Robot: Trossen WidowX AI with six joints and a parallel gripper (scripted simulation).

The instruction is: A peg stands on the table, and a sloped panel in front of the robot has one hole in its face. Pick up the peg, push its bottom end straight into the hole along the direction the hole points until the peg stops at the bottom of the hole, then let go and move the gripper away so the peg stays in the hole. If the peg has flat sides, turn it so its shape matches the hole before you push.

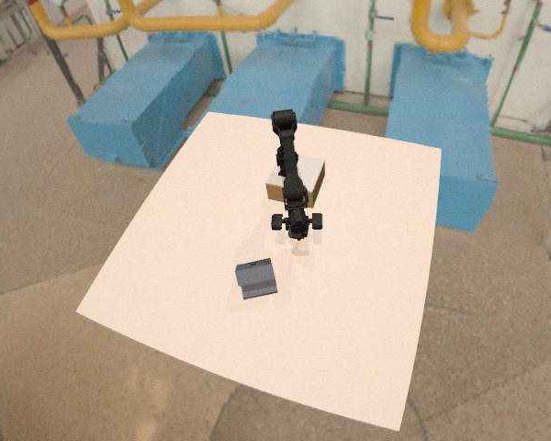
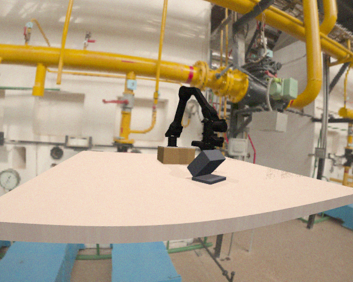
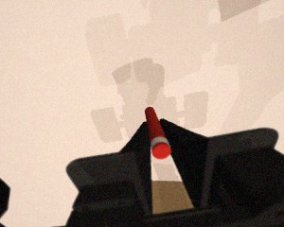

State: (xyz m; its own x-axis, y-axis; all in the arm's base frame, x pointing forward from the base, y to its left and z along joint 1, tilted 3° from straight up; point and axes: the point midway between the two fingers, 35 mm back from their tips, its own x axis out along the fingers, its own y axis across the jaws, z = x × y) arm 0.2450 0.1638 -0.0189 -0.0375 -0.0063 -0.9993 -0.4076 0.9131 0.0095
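A red round peg (image 3: 154,124) with a pale band near its top stands between the fingertips in the wrist view; only a bit of its red shows below the gripper in the top view (image 1: 298,239). My gripper (image 3: 153,124) is shut on the peg and points down at the table. The dark grey sloped panel (image 1: 255,274) (image 2: 205,161) stands on its flat base, in front of the gripper and to the left in the top view. A dark spot, perhaps the hole, shows near the panel's upper edge there. The peg is hidden behind the panel block in the exterior view.
A brown box with a pale top (image 1: 309,172) (image 2: 176,155) stands at the arm's base, behind the gripper. The pale table (image 1: 352,308) (image 2: 109,197) carries the arm, the box and the panel. The table's front edge lies well beyond the panel.
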